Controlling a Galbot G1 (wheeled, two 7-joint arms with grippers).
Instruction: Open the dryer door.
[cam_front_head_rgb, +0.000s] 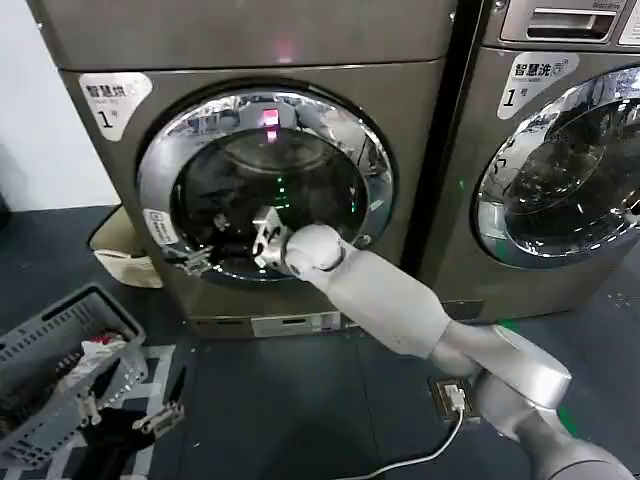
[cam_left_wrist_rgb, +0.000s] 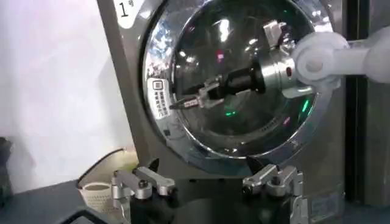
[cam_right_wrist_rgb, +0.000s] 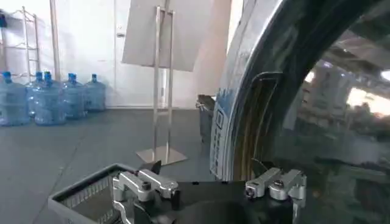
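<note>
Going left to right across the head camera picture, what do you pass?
Grey laundry basket → cream bag by the dryer's corner → dryer door, with the right hand at its lower left rim → second machine's round door.

Grey basket (cam_front_head_rgb: 60, 375), second machine (cam_front_head_rgb: 560, 160), water bottles (cam_right_wrist_rgb: 46, 97)

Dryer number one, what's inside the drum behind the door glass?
Through the dryer door the drum looks dark, with only glints and reflections. The right gripper and its arm cover the lower glass, so any laundry can't be made out.
</note>
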